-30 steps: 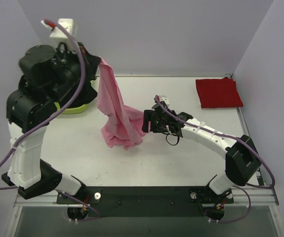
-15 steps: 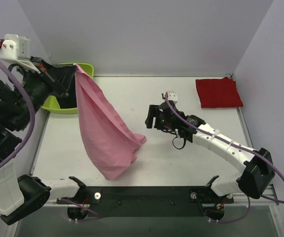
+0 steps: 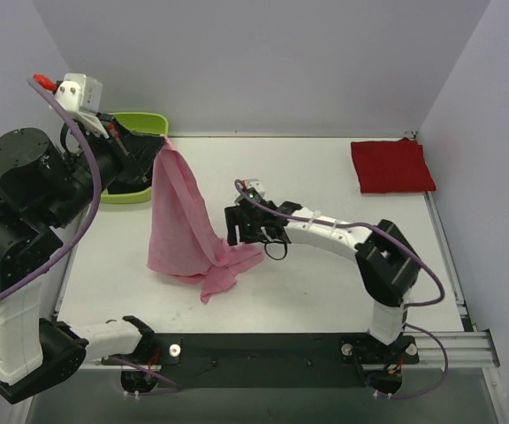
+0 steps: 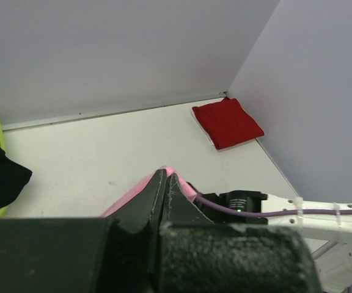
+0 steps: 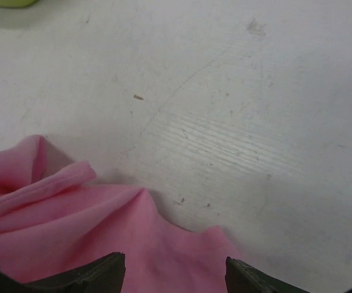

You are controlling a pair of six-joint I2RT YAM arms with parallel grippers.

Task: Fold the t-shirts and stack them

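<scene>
Above the table's [image 3: 325,291] left side my left gripper [image 3: 155,147] keeps its shut pinch on the hanging pink t-shirt [image 3: 177,221], hem now dragging, while my right gripper [image 3: 233,228], open and empty, has closed in for a second hold.

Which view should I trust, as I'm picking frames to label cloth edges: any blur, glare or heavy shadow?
Top view: even light, pink shirt crisp, shadows faint. Left wrist view: left jaws fill the bottom, dark and blurred; red shirt beyond is sharp. Right wrist view: no glare, table scratches clear, nearest pink cloth slightly soft.
</scene>
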